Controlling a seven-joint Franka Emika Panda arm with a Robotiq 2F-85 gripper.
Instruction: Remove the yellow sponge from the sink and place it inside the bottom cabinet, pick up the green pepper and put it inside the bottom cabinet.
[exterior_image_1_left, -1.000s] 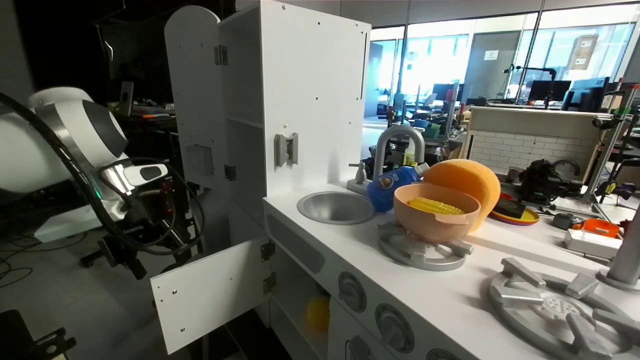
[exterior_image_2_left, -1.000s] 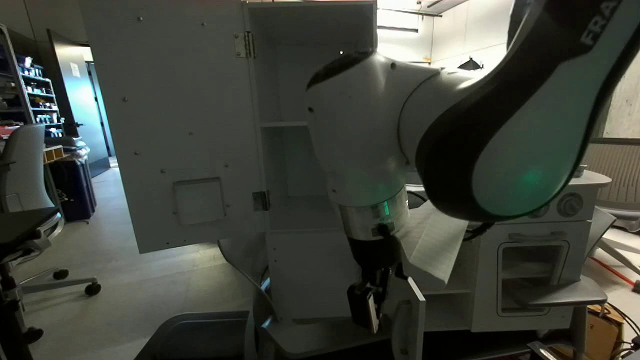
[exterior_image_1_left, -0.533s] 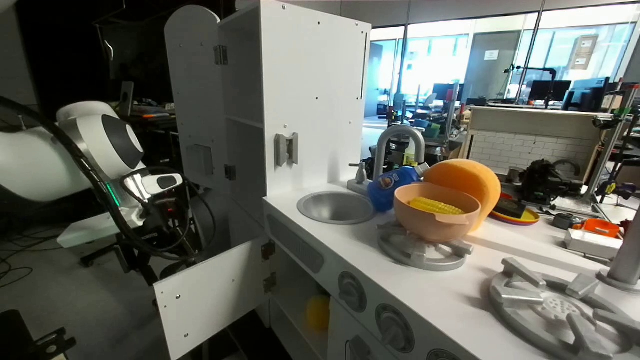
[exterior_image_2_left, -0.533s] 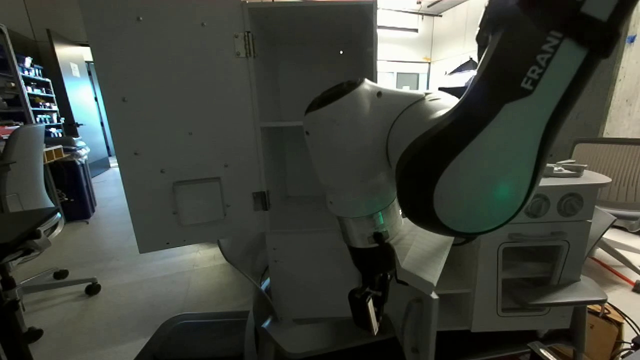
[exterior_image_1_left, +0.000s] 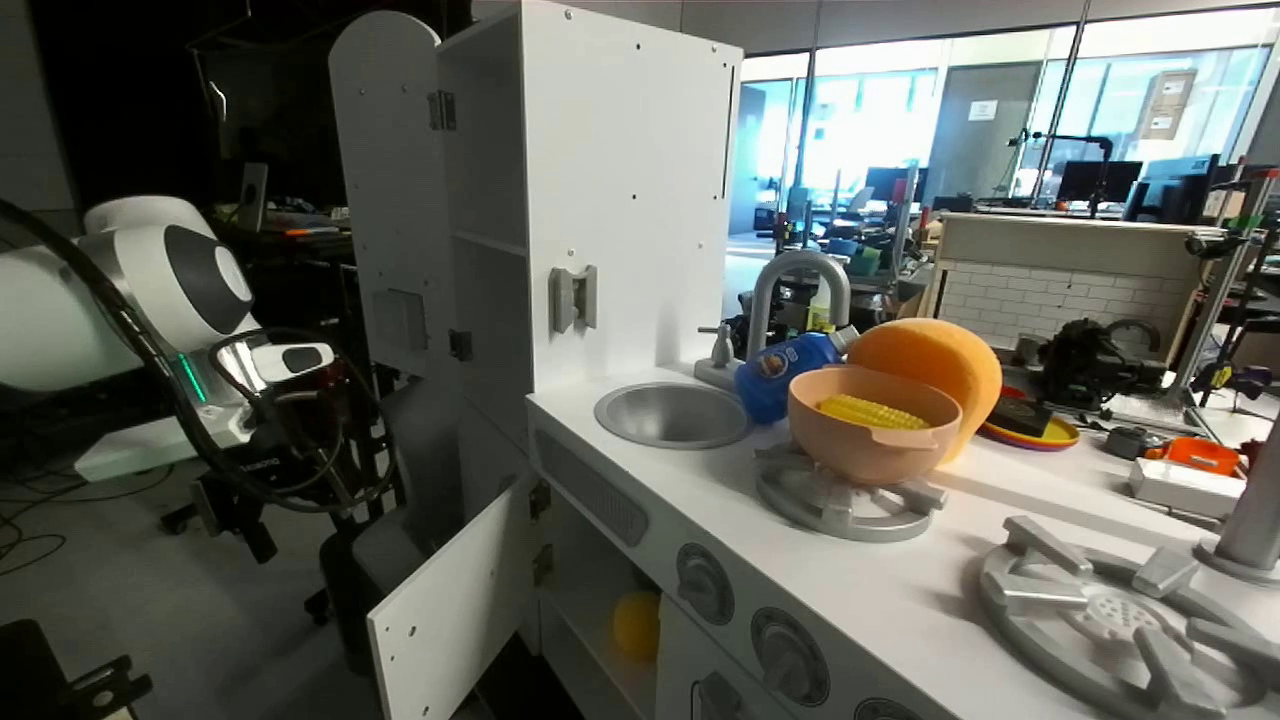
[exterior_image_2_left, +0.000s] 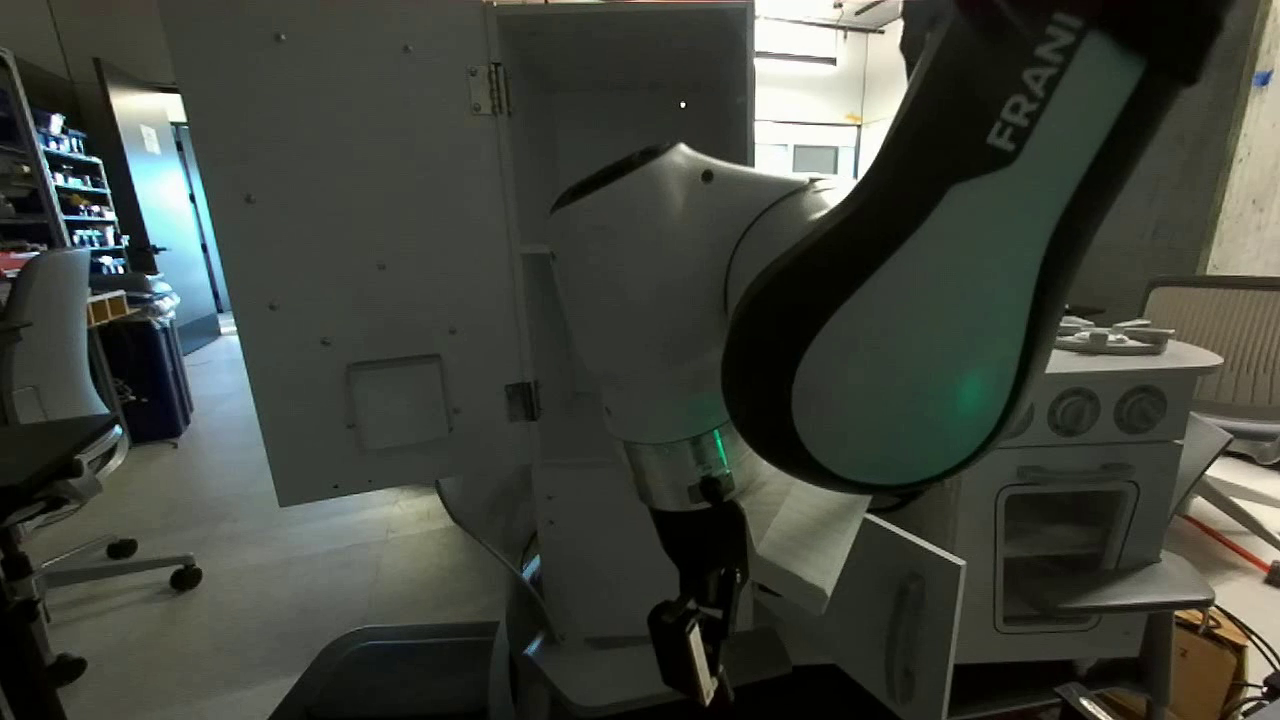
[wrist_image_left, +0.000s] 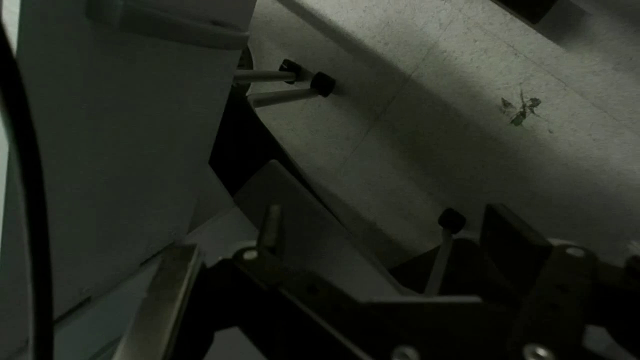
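The yellow sponge (exterior_image_1_left: 636, 627) lies inside the bottom cabinet (exterior_image_1_left: 575, 565), partly hidden by the cabinet's front. That cabinet's white door (exterior_image_1_left: 455, 620) stands partly open, with its handle side facing out in an exterior view (exterior_image_2_left: 905, 630). Nothing lies in the visible part of the grey sink (exterior_image_1_left: 672, 418). The green pepper is out of view or hidden. My gripper (wrist_image_left: 384, 215) hangs low in front of the tall cupboard, apart from the door. Its fingers are spread wide with nothing between them.
On the counter are a peach bowl (exterior_image_1_left: 870, 425) with corn, a blue bottle (exterior_image_1_left: 785, 375), an orange rounded thing (exterior_image_1_left: 935, 375) and a faucet (exterior_image_1_left: 800, 265). The upper cupboard's door (exterior_image_2_left: 350, 250) hangs open. Below my gripper sits a grey ledge (wrist_image_left: 320, 235).
The cabinet door has swung partway toward closed. My arm first moved toward the kitchen, then drew back from the door; the gripper shifted left and slightly lower in an exterior view.
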